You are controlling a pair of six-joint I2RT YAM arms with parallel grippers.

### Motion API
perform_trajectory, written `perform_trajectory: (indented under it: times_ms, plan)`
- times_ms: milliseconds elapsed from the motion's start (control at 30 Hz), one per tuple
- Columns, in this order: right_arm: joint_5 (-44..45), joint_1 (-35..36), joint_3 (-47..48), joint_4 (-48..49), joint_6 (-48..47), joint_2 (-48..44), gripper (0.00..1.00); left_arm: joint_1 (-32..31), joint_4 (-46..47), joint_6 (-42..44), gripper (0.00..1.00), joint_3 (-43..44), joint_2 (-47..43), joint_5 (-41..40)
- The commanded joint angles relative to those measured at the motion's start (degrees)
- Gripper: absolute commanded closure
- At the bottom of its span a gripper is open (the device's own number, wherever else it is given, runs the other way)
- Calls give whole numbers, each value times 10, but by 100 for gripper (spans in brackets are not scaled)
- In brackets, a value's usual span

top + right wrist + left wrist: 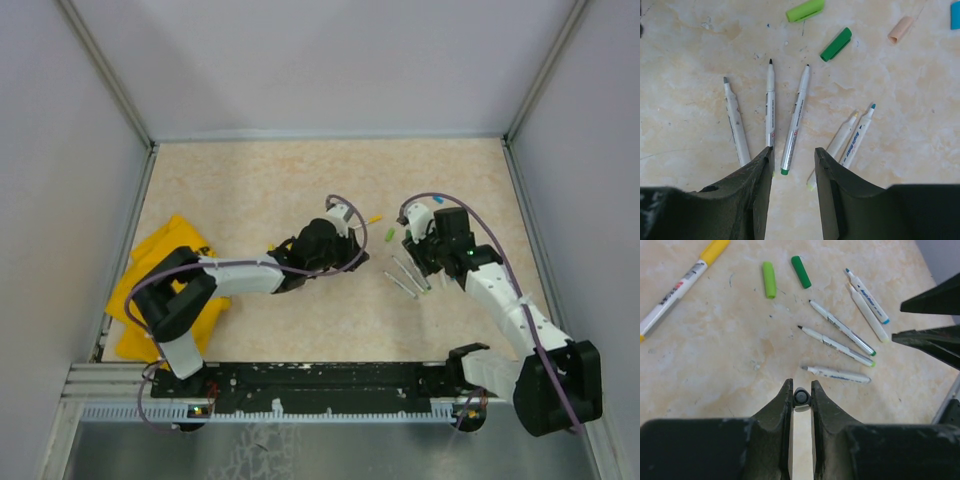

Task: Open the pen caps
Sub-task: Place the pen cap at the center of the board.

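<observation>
The left gripper (801,384) is pressed onto a held pen (801,440). Its white barrel runs lengthwise between the fingers, and its dark round end faces the top of the left wrist frame. In the top view this sits near the middle of the tabletop (250,180).

The right gripper (794,152) is spread, with nothing between its jaws. It hangs over the lower ends of five loose pens (796,120). They fan out in the middle of the right wrist frame with long axes near vertical and bare tips toward the top. The two on the right lean rightward. Their barrels are white with print.

Above them lie a light green cap (805,10), a dark green cap (836,44), a peach cap (901,29) and, at the right edge, a blue cap (955,15).

A capped yellow pen (680,285) lies diagonally at the upper left of the left wrist frame. A yellow cloth (160,290) lies at the left of the top view, well apart from the pens.
</observation>
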Motion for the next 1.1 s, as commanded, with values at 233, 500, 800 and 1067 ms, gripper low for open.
perform_trajectory:
  times_ms: [233, 500, 800, 1067]
  plan:
    - [7, -26, 21, 24, 6, -26, 61, 6, -227, 90, 92, 248, 177, -22]
    - [4, -26, 21, 25, 6, -27, 61, 14, -292, 115, 71, 358, 255, -55]
    - [3, -27, 19, 26, 6, -28, 61, 16, -318, 128, 51, 382, 260, -82]
    - [-5, -26, 17, 24, 3, -27, 62, 18, -226, 212, 40, 270, 120, -73]
